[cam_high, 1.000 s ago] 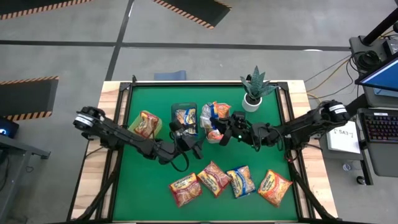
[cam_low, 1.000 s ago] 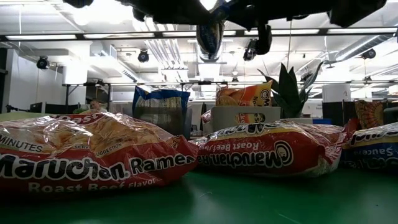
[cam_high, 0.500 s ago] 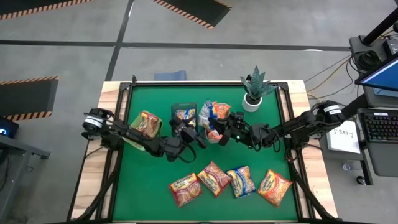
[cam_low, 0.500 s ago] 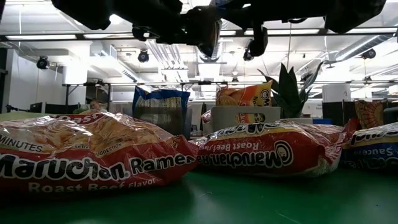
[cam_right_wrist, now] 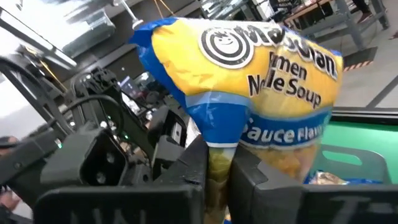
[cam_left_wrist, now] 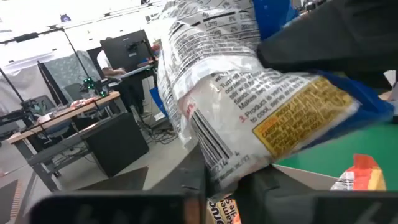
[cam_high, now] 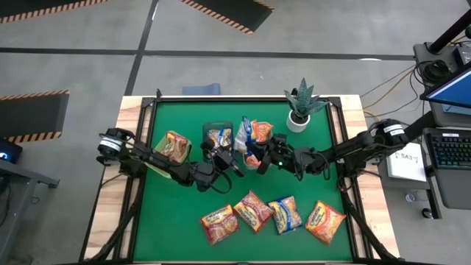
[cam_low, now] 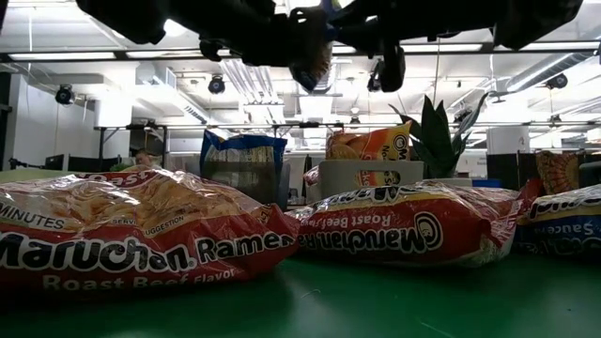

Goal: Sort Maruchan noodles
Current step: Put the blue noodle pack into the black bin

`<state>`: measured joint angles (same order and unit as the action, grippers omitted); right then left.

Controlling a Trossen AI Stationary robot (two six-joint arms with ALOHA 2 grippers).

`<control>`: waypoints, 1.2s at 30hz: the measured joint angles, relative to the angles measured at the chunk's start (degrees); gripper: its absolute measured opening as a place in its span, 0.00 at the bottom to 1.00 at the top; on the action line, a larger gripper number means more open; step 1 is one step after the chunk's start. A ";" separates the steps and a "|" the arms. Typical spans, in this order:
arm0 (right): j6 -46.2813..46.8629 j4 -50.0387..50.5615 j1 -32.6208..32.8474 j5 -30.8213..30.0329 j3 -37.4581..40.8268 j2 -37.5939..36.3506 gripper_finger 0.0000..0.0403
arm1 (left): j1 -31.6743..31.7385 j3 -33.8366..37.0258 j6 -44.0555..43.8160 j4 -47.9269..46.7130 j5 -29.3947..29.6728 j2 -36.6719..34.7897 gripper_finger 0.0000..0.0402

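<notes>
Green tabletop [cam_high: 176, 221] is lying under both arms at frame centre, where a blue-and-yellow noodle packet [cam_high: 245, 134] is hanging upright between them: right gripper [cam_high: 259, 154] jaws are pinching its bottom edge while left gripper [cam_high: 229, 156] jaws are closing on it too, both equally near

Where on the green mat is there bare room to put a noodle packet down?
Bare green mat lies left of the front row of packets, and between that row's right end and the plant. It is crowded mid-table, where both arms meet by the bins.
</notes>
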<state>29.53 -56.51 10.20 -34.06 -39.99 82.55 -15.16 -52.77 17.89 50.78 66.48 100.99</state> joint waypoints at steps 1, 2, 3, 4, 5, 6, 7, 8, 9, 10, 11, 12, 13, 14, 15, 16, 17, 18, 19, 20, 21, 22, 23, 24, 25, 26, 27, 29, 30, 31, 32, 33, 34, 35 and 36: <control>-0.06 0.61 0.00 0.00 0.00 -0.13 0.10 | 0.00 -0.01 0.09 0.00 0.00 0.00 0.06; -0.14 1.35 0.00 0.00 0.00 -0.37 0.12 | -0.02 -0.02 0.25 0.00 0.00 0.00 0.04; -0.19 2.08 0.00 0.02 0.00 -0.63 0.15 | -0.02 -0.01 0.49 0.00 0.00 -0.02 0.03; -0.19 3.05 0.00 0.04 0.00 -1.08 0.18 | -0.07 -0.02 0.70 0.02 0.00 -0.10 0.02; -0.19 4.38 0.00 0.09 0.00 -1.73 0.22 | -0.17 -0.01 0.99 0.04 0.00 -0.18 0.02; -0.39 5.50 0.00 0.17 0.00 -2.45 0.25 | -0.28 0.00 1.05 0.04 -0.02 -0.37 0.03; -0.86 6.74 0.02 0.18 0.00 -3.32 0.29 | -0.40 -0.01 1.07 0.02 -0.02 -0.57 0.03; -1.75 8.21 0.04 0.19 0.00 -4.30 0.32 | -0.52 -0.01 1.09 -0.02 -0.02 -0.80 0.03; -2.38 9.45 0.04 0.17 0.00 -5.35 0.36 | -0.60 -0.02 1.25 -0.02 0.00 -0.98 0.03; -3.17 11.09 0.02 0.19 0.00 -6.60 0.39 | -0.70 -0.02 1.61 -0.05 0.00 -1.17 0.03; -3.73 12.52 0.02 0.11 0.04 -7.86 0.42 | -0.85 0.00 2.03 -0.33 0.00 -1.40 0.03; -4.28 13.93 0.02 0.11 0.03 -9.16 0.45 | -1.02 -0.02 2.40 -0.53 -0.10 -1.64 0.03; -4.88 15.92 0.04 0.04 0.04 -10.66 0.48 | -1.25 -0.01 2.51 -0.92 -0.54 -2.04 0.03; -5.32 18.02 0.04 0.15 0.04 -12.14 0.50 | -1.43 0.00 2.55 -1.59 -1.28 -2.57 0.03; -6.38 19.86 0.04 0.61 0.04 -13.44 0.53 | -1.61 -0.02 2.48 -2.44 -2.22 -3.15 0.03; -7.35 21.71 0.04 1.38 0.04 -14.74 0.55 | -1.74 -0.02 2.11 -3.72 -3.18 -3.89 0.03; -8.40 24.11 0.04 2.21 0.04 -16.22 0.56 | -1.84 -0.02 1.40 -5.33 -4.28 -4.71 0.03; -9.85 25.96 0.04 3.41 0.07 -17.57 0.58 | -1.90 -0.02 0.24 -7.55 -5.70 -5.71 0.03; -11.48 27.20 0.04 4.79 0.07 -18.86 0.59 | -1.92 -0.02 -1.28 -10.07 -7.60 -6.94 0.03; -12.91 28.94 0.05 6.06 0.07 -20.26 0.60 | -1.92 -0.02 -3.05 -13.29 -9.61 -8.43 0.03; -13.72 30.56 0.07 6.97 0.09 -21.56 0.61 | -1.89 -0.02 -5.44 -16.82 -11.95 -9.94 0.03; -14.13 31.69 0.09 7.57 0.09 -22.68 0.61 | -1.68 -0.02 -8.22 -20.30 -14.57 -11.49 0.03; -14.81 32.93 0.05 8.45 0.09 -23.82 0.61 | -1.37 -0.02 -10.72 -24.15 -17.62 -13.22 0.02; -15.74 34.17 0.03 9.65 0.09 -24.94 0.61 | -1.06 -0.02 -13.21 -28.36 -20.37 -14.71 0.02; -16.72 34.93 0.02 11.09 0.09 -25.80 0.61 | -0.69 -0.02 -15.50 -32.10 -23.48 -16.13 0.02; -17.84 35.69 0.01 13.13 0.09 -26.57 0.60 | -0.34 -0.02 -17.48 -35.78 -26.36 -17.63 0.02; -19.54 36.45 0.04 15.67 0.09 -27.24 0.60 | -0.04 -0.02 -19.22 -39.37 -28.89 -18.98 0.02; -23.62 36.50 0.05 21.21 0.09 -27.66 0.59 | 0.39 -0.02 -22.00 -44.66 -32.33 -21.11 0.02; -25.44 36.55 0.24 23.54 0.09 -27.66 0.59 | 0.41 -0.02 -23.18 -47.31 -33.00 -21.95 0.03; -27.06 36.51 0.53 24.76 0.09 -27.27 0.58 | 0.36 -0.02 -24.20 -49.62 -33.13 -22.57 0.03; -28.82 36.51 0.74 24.82 0.03 -26.87 0.58 | 0.37 -0.02 -25.12 -51.42 -33.39 -23.03 0.03; -30.60 36.95 1.05 24.47 -0.09 -26.45 0.58 | 0.37 -0.02 -25.92 -53.02 -33.99 -23.43 0.03; -32.35 37.24 1.41 23.84 -0.38 -25.82 0.57 | 0.37 -0.02 -26.77 -54.29 -34.70 -23.68 0.03; -34.21 37.37 1.57 23.57 -0.93 -25.14 0.57 | 0.44 -0.02 -27.78 -54.89 -35.55 -23.85 0.03; -36.00 37.59 1.68 23.54 -1.65 -24.38 0.57 | 0.51 -0.02 -28.80 -55.16 -37.03 -23.91 0.03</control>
<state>-6.47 -18.92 11.87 -10.52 -41.64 58.17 -14.65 -52.80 -10.91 -4.37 29.44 77.08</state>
